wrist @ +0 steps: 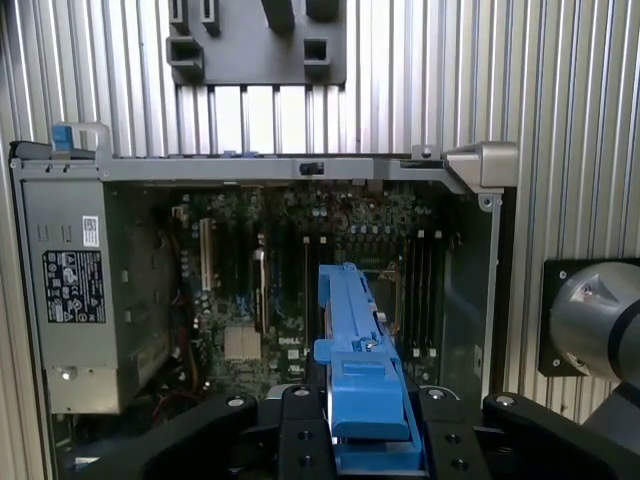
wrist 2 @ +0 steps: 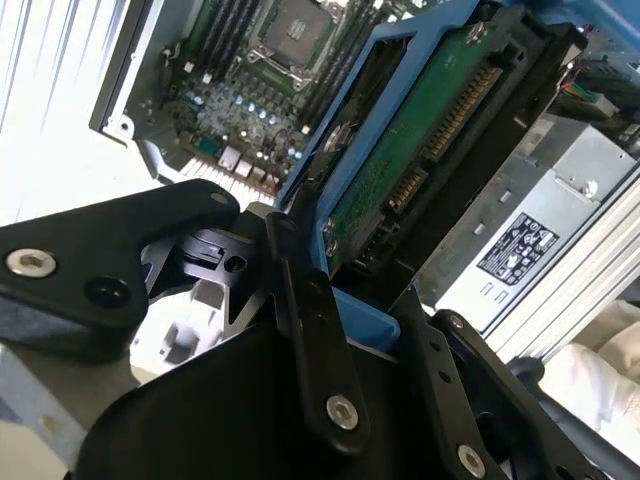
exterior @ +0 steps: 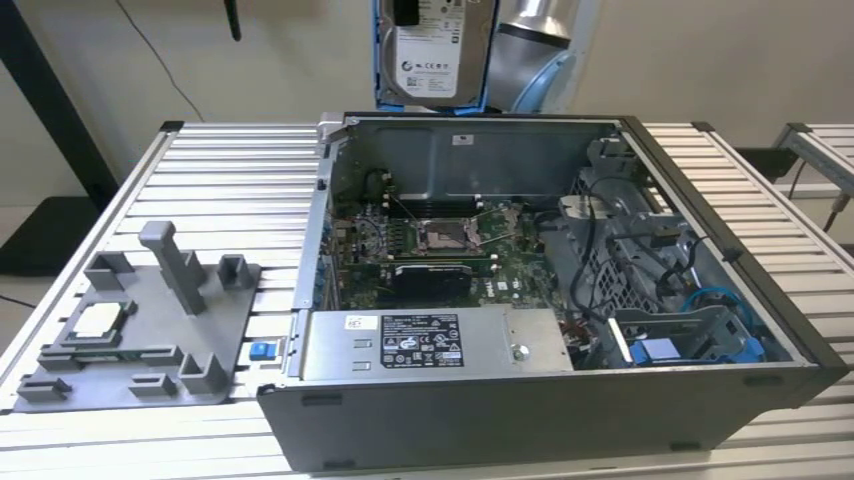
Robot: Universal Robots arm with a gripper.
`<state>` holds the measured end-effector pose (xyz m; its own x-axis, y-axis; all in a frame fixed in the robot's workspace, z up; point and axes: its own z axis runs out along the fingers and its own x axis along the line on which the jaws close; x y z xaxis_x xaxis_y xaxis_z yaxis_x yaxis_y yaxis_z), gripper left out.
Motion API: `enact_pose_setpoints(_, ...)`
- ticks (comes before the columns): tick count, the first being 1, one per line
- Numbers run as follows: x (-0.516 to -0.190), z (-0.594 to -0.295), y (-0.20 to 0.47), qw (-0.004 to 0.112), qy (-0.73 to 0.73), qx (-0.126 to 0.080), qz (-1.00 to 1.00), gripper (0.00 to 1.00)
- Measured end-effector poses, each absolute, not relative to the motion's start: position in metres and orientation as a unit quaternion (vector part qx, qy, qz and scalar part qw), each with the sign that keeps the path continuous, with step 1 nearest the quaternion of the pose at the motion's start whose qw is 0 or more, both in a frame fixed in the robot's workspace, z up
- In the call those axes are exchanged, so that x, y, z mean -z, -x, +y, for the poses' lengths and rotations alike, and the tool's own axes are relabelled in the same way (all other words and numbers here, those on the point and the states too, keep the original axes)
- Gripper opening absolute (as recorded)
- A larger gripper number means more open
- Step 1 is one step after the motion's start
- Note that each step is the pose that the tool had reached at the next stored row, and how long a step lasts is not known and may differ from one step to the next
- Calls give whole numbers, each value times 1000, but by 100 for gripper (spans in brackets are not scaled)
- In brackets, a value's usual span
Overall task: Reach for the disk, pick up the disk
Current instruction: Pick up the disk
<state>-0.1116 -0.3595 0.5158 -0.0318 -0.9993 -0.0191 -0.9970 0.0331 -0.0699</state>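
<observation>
The disk (exterior: 434, 50) hangs upright high above the back wall of the open computer case (exterior: 534, 400), its silver face and white label turned toward the exterior view. In the second wrist view the disk (wrist 2: 400, 170) shows its green circuit board inside blue side rails, clamped between black fingers (wrist 2: 310, 330). In the first wrist view the disk (wrist: 362, 370) is seen edge-on as a blue rail, with my gripper (wrist: 370, 430) shut on it above the motherboard. The arm (exterior: 534, 40) rises just to the exterior view's right of the disk.
Inside the case lie the motherboard (exterior: 441, 240), a power supply (exterior: 427, 345) and a blue bracket (exterior: 667, 350) in the drive bay. A grey fixture (exterior: 140, 320) with a small square chip (exterior: 96, 322) sits on the slatted table (exterior: 227, 180) at the exterior view's left.
</observation>
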Motion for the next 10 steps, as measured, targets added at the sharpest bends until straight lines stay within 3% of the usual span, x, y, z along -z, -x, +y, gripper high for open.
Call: enact_pose_setpoints(10, -516, -360, 84, 31, 695, 18, 718, 0)
